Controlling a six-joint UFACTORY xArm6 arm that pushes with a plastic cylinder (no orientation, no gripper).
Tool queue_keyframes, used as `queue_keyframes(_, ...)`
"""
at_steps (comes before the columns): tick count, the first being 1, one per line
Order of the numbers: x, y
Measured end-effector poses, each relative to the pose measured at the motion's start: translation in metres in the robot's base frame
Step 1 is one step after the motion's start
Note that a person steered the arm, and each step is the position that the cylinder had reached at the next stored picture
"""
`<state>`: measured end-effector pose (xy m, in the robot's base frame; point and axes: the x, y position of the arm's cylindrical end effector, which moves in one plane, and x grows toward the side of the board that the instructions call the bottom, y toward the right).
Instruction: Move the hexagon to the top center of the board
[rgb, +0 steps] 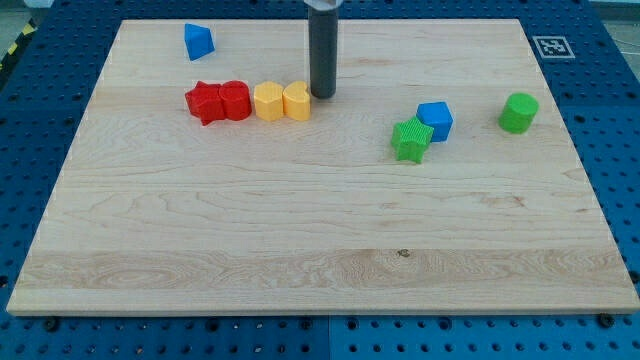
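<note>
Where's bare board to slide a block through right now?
Free: the whole strip below the red-yellow row; the gap between my tip and the green star. Crowded: the row's four touching blocks with my tip at their right end; star against blue cube.

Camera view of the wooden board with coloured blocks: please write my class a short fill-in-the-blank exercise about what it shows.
1. My tip rests just to the view's right of a ____ block.
2. The row at the view's left holds two red blocks and two ____ ones.
3. The green star block touches a ____ cube.
4. The green block at the view's far right stands ____.

Missing words: yellow; yellow; blue; alone
</note>
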<state>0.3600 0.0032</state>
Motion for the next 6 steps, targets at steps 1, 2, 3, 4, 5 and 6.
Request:
queue_keyframes(1, 0.041, 0.001)
queue_keyframes(2, 0.069, -0.009)
queue_keyframes(3, 0.071, -0.032)
queue_keyframes(4, 0.060, -0.057)
queue_keyframes(5, 0.020, -0.064)
queue_keyframes(6, -0.002, -0.064)
